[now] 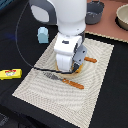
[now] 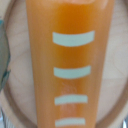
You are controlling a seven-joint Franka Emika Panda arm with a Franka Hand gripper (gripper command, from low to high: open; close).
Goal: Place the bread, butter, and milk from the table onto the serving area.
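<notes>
The bread [image 2: 67, 60], a golden-orange loaf with pale score marks, fills the wrist view, with the round tan plate [image 2: 117, 75] right behind it. A dark grey finger [image 2: 3, 55] stands clear of its side. In the exterior view my gripper [image 1: 76, 63] is low over the plate on the serving area [image 1: 95, 85], opening around the bread, and the arm hides most of both. The milk [image 1: 43, 34] stands upright on the black table beyond the mat's corner. The butter [image 1: 10, 74] lies flat on the table at the exterior view's left.
A fork with an orange handle [image 1: 64, 80] lies on the mat near the arm, and the knife's orange handle [image 1: 90, 60] shows at the arm's other side. A pinkish-brown board [image 1: 107, 25] with a grey pot [image 1: 94, 12] and a bowl [image 1: 123, 16] sits behind the mat.
</notes>
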